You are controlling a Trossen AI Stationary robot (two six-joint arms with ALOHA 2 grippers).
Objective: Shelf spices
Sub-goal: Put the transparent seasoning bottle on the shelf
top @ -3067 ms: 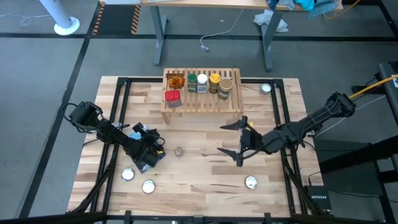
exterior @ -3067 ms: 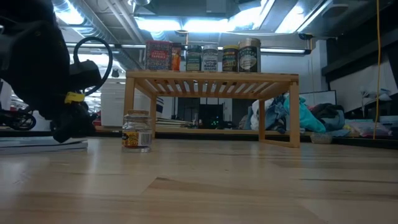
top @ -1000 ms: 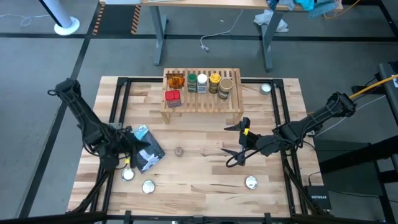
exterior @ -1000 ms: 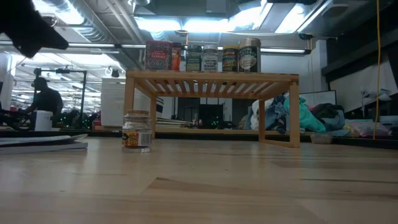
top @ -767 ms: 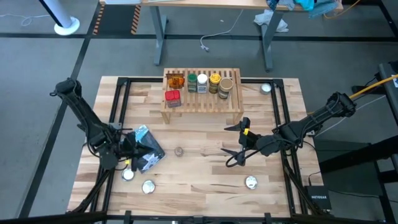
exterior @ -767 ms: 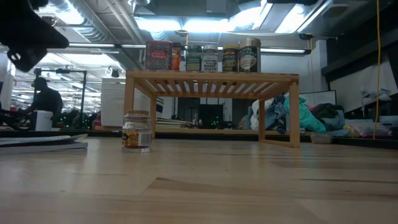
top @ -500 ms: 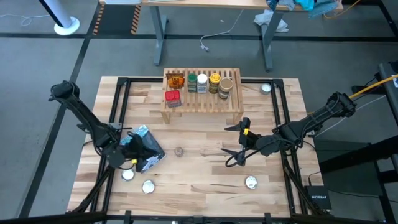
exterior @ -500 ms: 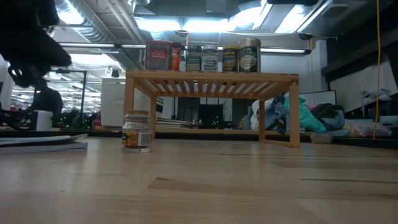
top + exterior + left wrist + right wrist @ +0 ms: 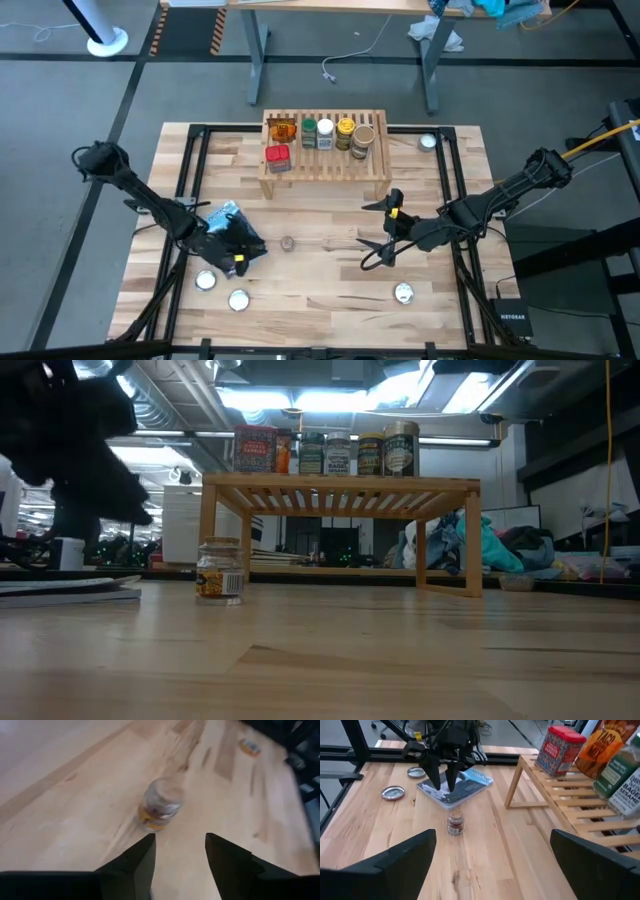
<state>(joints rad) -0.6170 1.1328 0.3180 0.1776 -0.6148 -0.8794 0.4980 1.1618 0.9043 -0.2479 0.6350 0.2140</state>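
Note:
A small clear jar (image 9: 288, 243) (image 9: 159, 810) (image 9: 455, 823) stands upright on its base on the bare tabletop in front of the shelf (image 9: 325, 160). On the shelf stand a red tin (image 9: 278, 157), an orange packet (image 9: 282, 130) and jars with green, white, yellow and tan lids (image 9: 335, 132). My left gripper (image 9: 242, 260) (image 9: 181, 852) hangs open over the blue-and-white pouch (image 9: 232, 222), to the left of the jar and pointing toward it, nothing between its fingers. My right gripper (image 9: 383, 235) stands open to the jar's right.
Flat silver discs lie near the front left (image 9: 205, 281) (image 9: 238, 299), front right (image 9: 404, 293) and far right (image 9: 428, 142). Bare wood lies between the jar and the shelf's front legs (image 9: 340, 585).
My left gripper has risen and moved toward the right, over the pouch and toward the clear jar. The jar, the pouch and my right gripper have stayed where they were.

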